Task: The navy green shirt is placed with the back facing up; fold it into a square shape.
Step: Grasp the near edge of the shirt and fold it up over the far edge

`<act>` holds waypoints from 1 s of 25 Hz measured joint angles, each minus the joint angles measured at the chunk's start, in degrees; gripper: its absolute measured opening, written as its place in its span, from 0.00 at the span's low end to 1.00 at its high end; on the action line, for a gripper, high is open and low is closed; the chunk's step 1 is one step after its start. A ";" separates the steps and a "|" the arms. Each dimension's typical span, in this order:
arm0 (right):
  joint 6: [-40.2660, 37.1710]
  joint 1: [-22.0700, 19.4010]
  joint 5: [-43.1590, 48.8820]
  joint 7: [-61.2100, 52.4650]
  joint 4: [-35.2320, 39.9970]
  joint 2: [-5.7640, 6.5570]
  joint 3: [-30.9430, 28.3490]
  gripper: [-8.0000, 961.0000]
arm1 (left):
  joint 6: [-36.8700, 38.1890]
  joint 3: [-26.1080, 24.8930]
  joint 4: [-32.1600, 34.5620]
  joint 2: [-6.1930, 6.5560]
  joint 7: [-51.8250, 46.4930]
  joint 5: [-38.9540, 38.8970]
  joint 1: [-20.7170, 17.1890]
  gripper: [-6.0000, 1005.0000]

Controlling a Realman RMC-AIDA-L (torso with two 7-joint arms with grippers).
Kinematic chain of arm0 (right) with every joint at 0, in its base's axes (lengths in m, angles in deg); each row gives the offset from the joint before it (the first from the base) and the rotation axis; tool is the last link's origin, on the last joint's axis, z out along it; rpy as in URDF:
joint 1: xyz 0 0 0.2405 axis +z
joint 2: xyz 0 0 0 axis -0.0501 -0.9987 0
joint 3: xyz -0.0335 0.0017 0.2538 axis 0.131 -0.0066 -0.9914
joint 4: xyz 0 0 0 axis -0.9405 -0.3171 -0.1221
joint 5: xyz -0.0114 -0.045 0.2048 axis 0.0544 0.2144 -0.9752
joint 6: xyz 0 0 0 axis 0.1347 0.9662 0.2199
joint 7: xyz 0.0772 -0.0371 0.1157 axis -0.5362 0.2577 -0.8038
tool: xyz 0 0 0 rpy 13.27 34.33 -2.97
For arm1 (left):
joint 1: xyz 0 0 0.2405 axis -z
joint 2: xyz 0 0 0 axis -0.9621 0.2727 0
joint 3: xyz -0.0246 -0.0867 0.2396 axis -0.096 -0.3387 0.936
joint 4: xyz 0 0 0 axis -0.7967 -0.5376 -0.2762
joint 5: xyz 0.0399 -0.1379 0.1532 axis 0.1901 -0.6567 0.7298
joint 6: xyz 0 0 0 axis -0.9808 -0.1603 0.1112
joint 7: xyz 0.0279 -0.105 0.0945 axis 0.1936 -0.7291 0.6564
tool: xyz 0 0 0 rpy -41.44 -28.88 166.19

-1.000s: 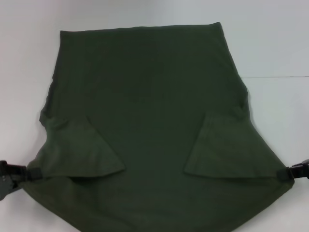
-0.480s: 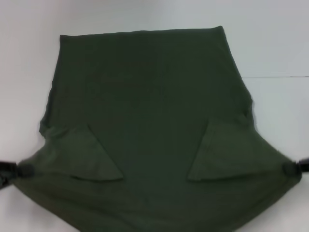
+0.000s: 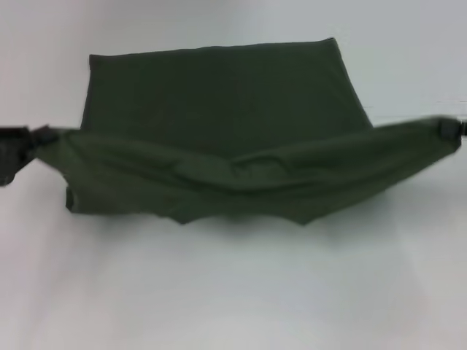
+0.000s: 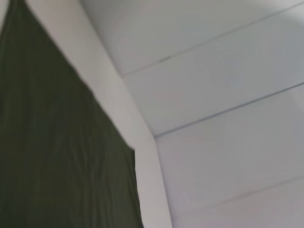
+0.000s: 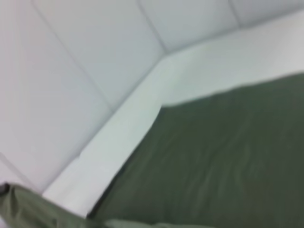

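Left hand (image 3: pixel 33 137) and right hand (image 3: pixel 446 128) gripping the navy green shirt (image 3: pixel 219 95); could slip out, messing the fold.

Lab-like test bench: plain white table (image 3: pixel 233 292), white panelled wall (image 4: pixel 228 71) behind, bare surroundings.

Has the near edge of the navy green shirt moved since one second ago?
Yes. The navy green shirt near edge has been carried toward its far hem, which stayed in place on the table.
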 joint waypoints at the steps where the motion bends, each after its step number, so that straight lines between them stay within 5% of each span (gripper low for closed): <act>1: 1.39 0.30 -1.32 0.01 -0.24 -0.20 0.04 0.11 | -2.06 -0.01 -0.74 -0.02 0.92 -0.49 0.95 0.02; 9: 13.45 2.90 -6.97 1.41 -0.54 -3.46 0.59 0.12 | -13.53 -0.22 -5.59 -0.85 7.85 -6.38 4.58 0.02; 25: 42.32 11.57 -10.89 14.06 -6.11 -10.99 1.26 0.14 | -30.88 0.00 -9.98 -6.65 26.06 -20.38 8.91 0.02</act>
